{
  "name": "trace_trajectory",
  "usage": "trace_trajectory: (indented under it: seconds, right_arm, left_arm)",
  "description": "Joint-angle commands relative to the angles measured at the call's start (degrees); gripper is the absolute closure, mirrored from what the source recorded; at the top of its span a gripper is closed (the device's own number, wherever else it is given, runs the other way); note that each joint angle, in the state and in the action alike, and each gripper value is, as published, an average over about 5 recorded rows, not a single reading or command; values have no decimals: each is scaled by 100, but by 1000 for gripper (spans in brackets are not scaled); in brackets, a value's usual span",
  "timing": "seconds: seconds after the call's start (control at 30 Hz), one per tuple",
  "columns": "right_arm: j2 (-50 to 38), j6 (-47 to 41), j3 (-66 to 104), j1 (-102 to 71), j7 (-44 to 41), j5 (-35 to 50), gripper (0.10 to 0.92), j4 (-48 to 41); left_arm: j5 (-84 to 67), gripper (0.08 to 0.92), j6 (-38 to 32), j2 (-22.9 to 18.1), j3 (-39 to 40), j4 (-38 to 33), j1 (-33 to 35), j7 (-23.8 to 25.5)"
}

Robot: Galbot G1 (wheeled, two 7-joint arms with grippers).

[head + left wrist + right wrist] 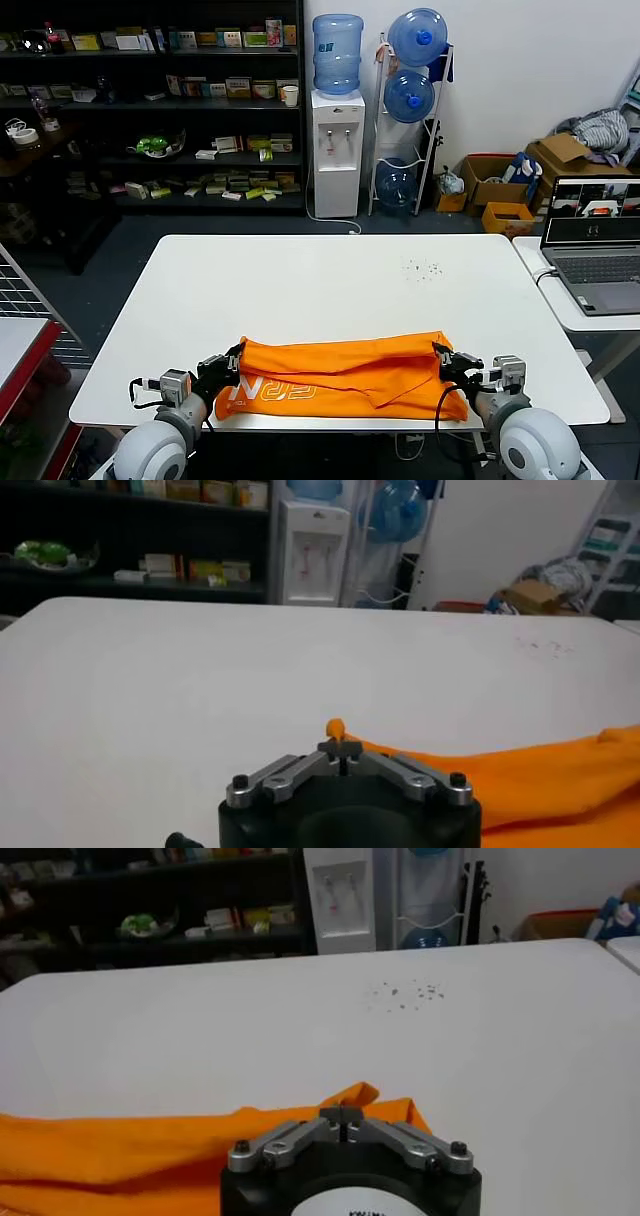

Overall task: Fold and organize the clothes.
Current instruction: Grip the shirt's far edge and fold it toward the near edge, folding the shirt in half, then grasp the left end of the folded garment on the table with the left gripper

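Observation:
The orange T-shirt (345, 375) lies folded into a long band along the near edge of the white table (330, 280), with white lettering showing at its left end. My left gripper (232, 365) is at the shirt's left end, jaws closed with a small nub of orange cloth (336, 727) pinched between the tips (340, 748). My right gripper (447, 362) is at the shirt's right end, jaws closed (341, 1114) on the cloth's corner, with the shirt (150, 1148) spreading behind it. Both sit low at the table surface.
Small dark specks (422, 268) mark the table's far right part. A laptop (598, 245) stands on a side table to the right. A water dispenser (335, 150), shelves (150, 100) and cardboard boxes with a grey bundle (600, 130) stand behind.

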Motion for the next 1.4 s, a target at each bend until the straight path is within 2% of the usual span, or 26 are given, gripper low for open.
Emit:
trace_trajectory:
  seconds: [0.03,0.13,0.23,0.53,0.8,0.97,1.1,1.2,1.4]
  right_arm:
    - [-45,-18,169,-444,-16,-70,892,300]
    - [-57,2,215,-482,-66,-96,836,302]
    - [-74,31,260,-531,-62,-102,749,314]
    - [-80,119,473,-717,-90,-107,490,354]
    - [11,129,474,-749,-72,-154,262,374]
    - [29,132,485,-774,-62,-169,206,395]
    - [50,126,491,-802,-53,-186,203,413]
    - [61,123,498,-812,-47,-193,203,417]
    - [90,129,497,-803,-38,-202,203,389]
  left_arm:
    - [68,906,41,56,-37,-175,322,-27]
    - [111,889,68,59,-63,-172,361,-21]
    - [142,832,69,69,-89,-169,381,-18]
    - [396,564,-48,-19,-158,82,515,47]
    - [418,329,-103,-301,-135,374,594,77]
    - [426,204,-113,-424,-86,518,512,82]
    - [420,179,-107,-474,-23,612,400,59]
    - [404,207,-92,-474,26,635,337,43]
    - [386,372,-68,-459,72,660,278,26]
